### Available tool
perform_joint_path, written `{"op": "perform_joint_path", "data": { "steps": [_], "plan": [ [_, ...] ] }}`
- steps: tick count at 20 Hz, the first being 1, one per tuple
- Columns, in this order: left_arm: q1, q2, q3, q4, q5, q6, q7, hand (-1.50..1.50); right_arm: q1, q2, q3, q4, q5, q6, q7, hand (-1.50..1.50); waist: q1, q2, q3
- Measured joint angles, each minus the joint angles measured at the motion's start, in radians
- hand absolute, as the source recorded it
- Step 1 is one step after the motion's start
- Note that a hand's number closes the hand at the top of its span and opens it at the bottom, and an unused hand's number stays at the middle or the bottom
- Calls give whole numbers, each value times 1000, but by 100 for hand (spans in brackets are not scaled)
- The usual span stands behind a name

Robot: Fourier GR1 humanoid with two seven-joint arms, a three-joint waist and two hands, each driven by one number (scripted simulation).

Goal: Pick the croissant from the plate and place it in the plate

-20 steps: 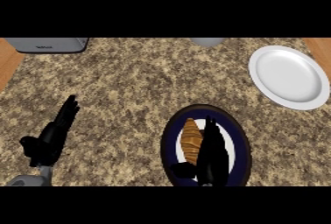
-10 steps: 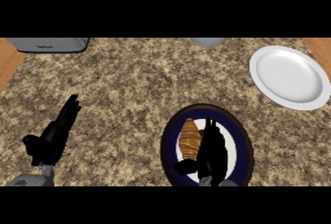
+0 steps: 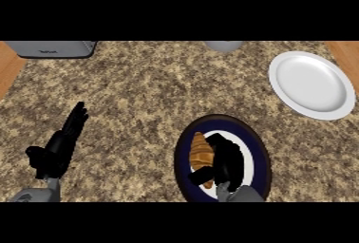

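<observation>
While my right hand is closing over the croissant on the dark-rimmed plate, I'm aiming to curl round its middle; left hand is resting spread, near left.

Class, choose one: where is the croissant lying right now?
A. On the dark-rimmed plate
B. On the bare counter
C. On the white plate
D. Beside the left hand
A: the croissant lies on the dark-rimmed plate, with the right hand closing over it; the white plate holds nothing.
</observation>
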Motion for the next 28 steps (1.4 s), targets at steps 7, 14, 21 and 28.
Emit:
{"op": "perform_joint_path", "data": {
  "steps": [7, 14, 21, 28],
  "plan": [
    [9, 15, 42, 23, 3, -14, -8, 0, 103, -215, -126, -76, -54, -28, -81, 150, -29, -6, 5],
    [39, 21, 60, 6, 16, -15, -5, 0, 297, -594, -418, -60, -196, -62, -286, 150, -60, 0, 9],
    [22, 4, 49, -6, -1, -18, 11, 0, 497, -778, -657, -164, -366, -60, -513, 150, -33, 6, 8],
    [20, -12, 46, 1, -24, -21, -1, 0, 588, -839, -826, -350, -352, -83, -522, 150, -21, 8, 7]
  ]
}}
